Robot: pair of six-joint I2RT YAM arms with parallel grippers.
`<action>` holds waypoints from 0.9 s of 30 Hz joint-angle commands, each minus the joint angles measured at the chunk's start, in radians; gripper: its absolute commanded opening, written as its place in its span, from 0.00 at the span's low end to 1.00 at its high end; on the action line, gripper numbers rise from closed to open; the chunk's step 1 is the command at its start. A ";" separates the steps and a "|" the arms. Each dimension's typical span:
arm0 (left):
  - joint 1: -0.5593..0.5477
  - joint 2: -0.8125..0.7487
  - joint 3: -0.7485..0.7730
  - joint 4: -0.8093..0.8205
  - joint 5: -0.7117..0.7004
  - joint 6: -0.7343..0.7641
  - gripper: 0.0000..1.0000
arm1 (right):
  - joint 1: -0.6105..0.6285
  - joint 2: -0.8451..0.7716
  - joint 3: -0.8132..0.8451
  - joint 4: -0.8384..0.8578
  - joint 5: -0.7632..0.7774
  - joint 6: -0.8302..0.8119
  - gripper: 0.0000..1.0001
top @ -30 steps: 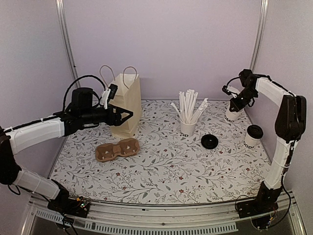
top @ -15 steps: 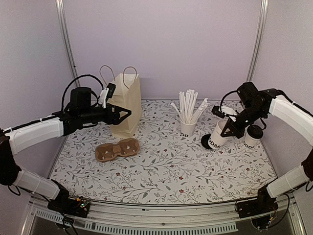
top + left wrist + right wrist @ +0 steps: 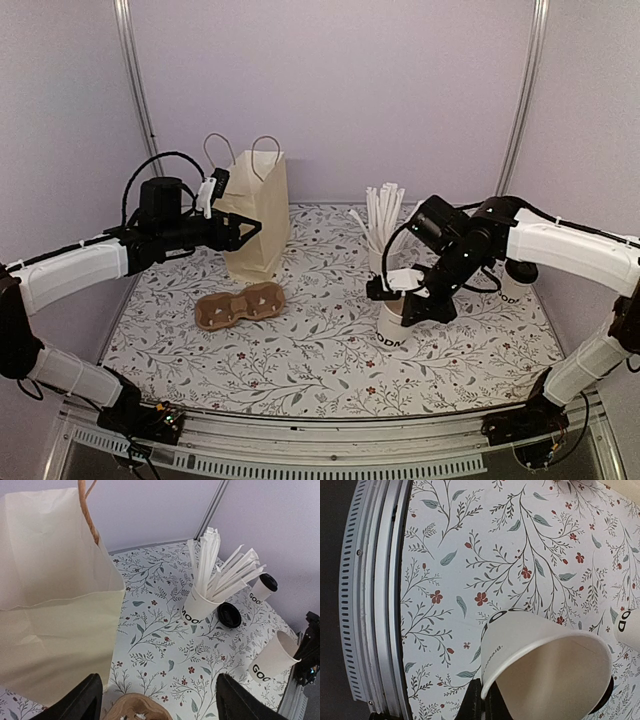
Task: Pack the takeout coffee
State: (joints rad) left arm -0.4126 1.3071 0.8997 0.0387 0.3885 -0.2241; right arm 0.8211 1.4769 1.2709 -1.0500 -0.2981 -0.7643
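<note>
Floral-printed table (image 3: 300, 360) spread wide, and at the back left stands the tall cream paper bag with twine handles (image 3: 256, 215) – upright, mouth up. The left gripper (image 3: 248, 232) hovers just beside the bag's upper part, fingers (image 3: 240, 702) spread wide with nothing between them.

In front of the bag lies the brown cardboard 2-cup carrier (image 3: 240, 304), both wells bare. Centre back, the white cup bristling with long white straws (image 3: 198, 608).

Over to the right gripper (image 3: 405, 302) – clamped on the rim of the open white paper cup with dark block lettering (image 3: 393, 328), 1 finger inside, 1 outside. The cup is tilted, base low over the table in front of the straw cup; whether it touches the cloth, I cannot tell.

The black round plastic lid (image 3: 229, 615) lies flat beside the straw cup, apart from the held cup. Far right, a smaller white cup wearing its own black lid (image 3: 263, 587).
</note>
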 commanded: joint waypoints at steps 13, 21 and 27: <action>0.011 0.000 -0.003 -0.005 0.021 0.007 0.80 | 0.154 0.265 0.182 0.065 0.196 0.055 0.00; 0.011 0.006 0.001 -0.005 0.043 0.002 0.79 | 0.186 0.327 0.199 0.076 0.204 0.069 0.00; 0.011 0.011 0.001 -0.003 0.056 -0.010 0.79 | 0.187 0.310 0.202 0.059 0.201 0.073 0.29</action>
State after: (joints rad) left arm -0.4118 1.3094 0.8997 0.0376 0.4221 -0.2287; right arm 1.0027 1.7958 1.4487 -0.9848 -0.1059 -0.6987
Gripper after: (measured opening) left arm 0.789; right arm 0.208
